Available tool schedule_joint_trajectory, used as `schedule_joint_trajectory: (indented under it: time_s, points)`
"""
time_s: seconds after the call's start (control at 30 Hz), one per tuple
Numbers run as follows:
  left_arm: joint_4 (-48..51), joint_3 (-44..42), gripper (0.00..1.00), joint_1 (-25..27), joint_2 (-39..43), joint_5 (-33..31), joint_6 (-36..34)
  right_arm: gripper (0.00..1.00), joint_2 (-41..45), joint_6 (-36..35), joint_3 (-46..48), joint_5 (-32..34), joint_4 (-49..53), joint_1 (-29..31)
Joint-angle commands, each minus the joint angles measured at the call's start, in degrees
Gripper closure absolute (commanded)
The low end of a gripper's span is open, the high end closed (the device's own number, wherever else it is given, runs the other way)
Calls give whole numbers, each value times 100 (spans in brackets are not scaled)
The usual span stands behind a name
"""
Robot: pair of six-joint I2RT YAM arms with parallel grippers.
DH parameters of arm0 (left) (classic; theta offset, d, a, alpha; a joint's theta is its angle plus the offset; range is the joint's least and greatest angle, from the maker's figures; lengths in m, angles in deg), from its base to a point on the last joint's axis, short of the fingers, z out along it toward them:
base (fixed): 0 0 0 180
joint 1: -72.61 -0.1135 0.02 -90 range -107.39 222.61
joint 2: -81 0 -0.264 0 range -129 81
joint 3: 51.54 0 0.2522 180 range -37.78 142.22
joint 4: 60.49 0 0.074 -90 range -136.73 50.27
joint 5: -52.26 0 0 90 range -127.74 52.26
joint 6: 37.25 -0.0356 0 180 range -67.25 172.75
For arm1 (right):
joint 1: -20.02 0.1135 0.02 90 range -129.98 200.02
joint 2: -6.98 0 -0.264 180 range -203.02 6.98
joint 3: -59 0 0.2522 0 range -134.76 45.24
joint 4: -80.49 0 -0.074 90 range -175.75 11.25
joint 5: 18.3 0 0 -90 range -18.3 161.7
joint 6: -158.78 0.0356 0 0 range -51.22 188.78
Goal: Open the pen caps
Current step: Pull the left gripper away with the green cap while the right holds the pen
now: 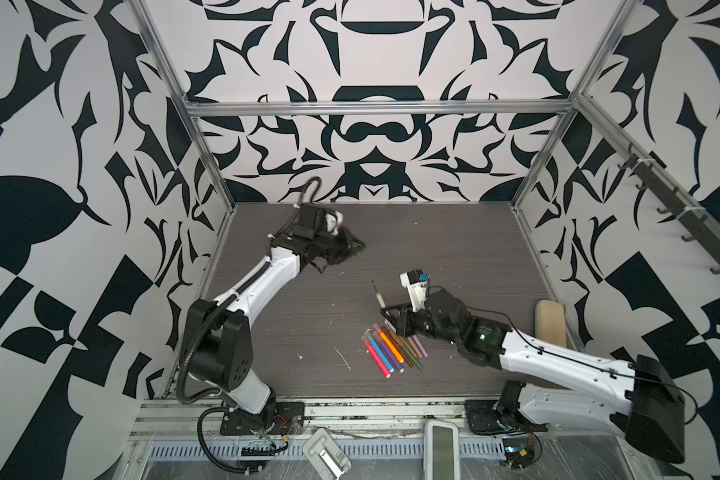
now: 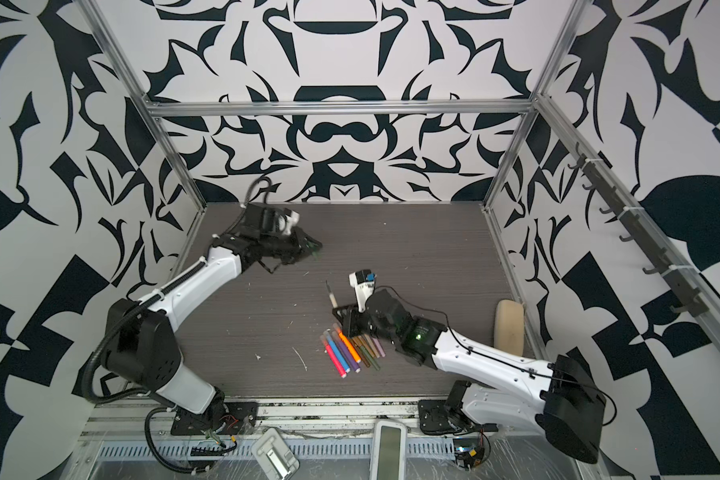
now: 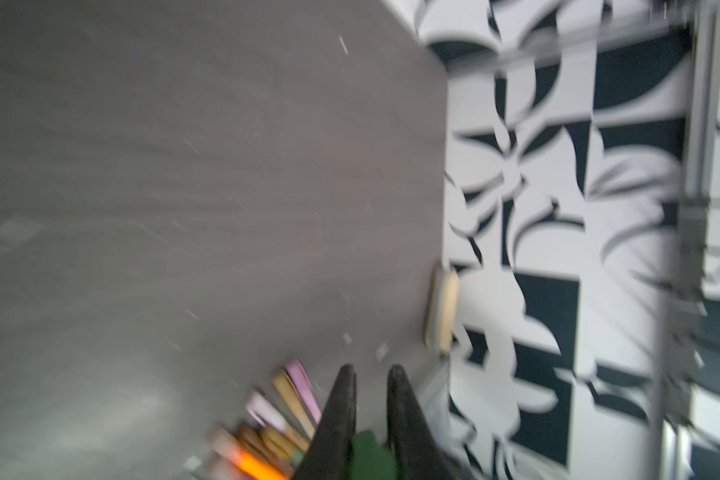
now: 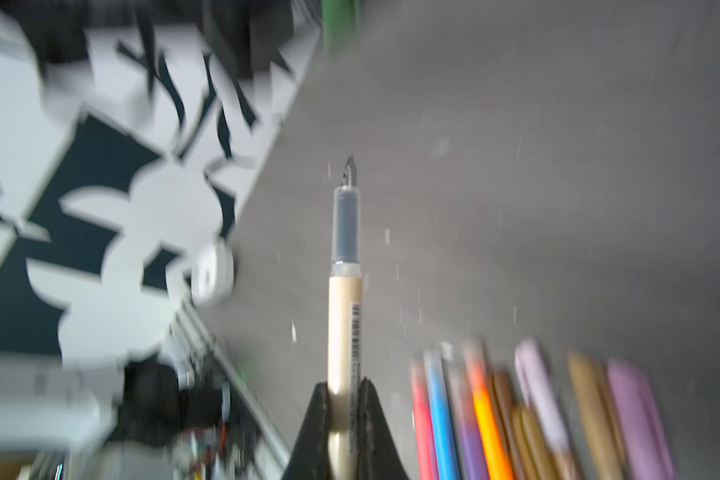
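**Inspector:** Location of the right claw [image 1: 393, 311]?

**Assistant:** Near the centre in both top views, just above the row of pens [image 1: 391, 350]. Clamped shut on a tan pen [image 4: 341, 324], gripped near the rear of the barrel.

**Inspector:** Condition of that tan pen?

**Assistant:** Uncapped, with dark grip section and bare nib [image 4: 351, 170] exposed. Aimed toward the upper left of the frame. Apart from the row.

**Inspector:** And the left claw [image 1: 356, 246]?

**Assistant:** Upper left of centre, well apart from the right claw. Closed on a green cap [image 3: 368, 453], wedged between the two black fingers [image 3: 341, 415] in the left wrist view. No more than a green glint at the tips from above.

**Inspector:** State of the row?

**Assistant:** Laid side by side on the table [image 1: 454, 249], just below centre, packed close, touching or nearly so. Pink, blue, purple and orange toward the left. Brown, olive, tan and lilac toward the right. Capped or not: too small from above, too blurred at the wrists. Cannot tell.

**Inspector:** Other items noted?

**Assistant:** Beige pad [image 1: 550, 322] at the right edge of the table, well apart from the pens. White flecks [image 1: 344, 358] scattered across the surface.
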Motion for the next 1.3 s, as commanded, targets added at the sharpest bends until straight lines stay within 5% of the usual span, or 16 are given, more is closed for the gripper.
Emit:
schedule_joint_trajectory:
  time_s: [0.0,0.17,0.33,0.63,0.9,1.27]
  points:
    - [249,222,100,-333,-358,-635,-457,100,262,177,194,100,409,139]
    - [73,142,100,-303,-751,-773,-537,100,456,-137,23,460,1025,134]
    - [1408,770,100,-28,-1540,-1781,-1453,100,319,-1076,-897,1663,2547,-91]
    - [2547,1817,100,582,-2930,-3169,-2178,100,-1501,-2308,-1699,504,2563,-2920]
    - [2636,2080,98,690,-3388,-3454,-2336,100,-3527,-2826,-2753,914,1994,-3252]
    - [2634,2027,70,696,-3351,-3236,-2417,100,-4996,-2911,-3814,1079,2094,-3435]
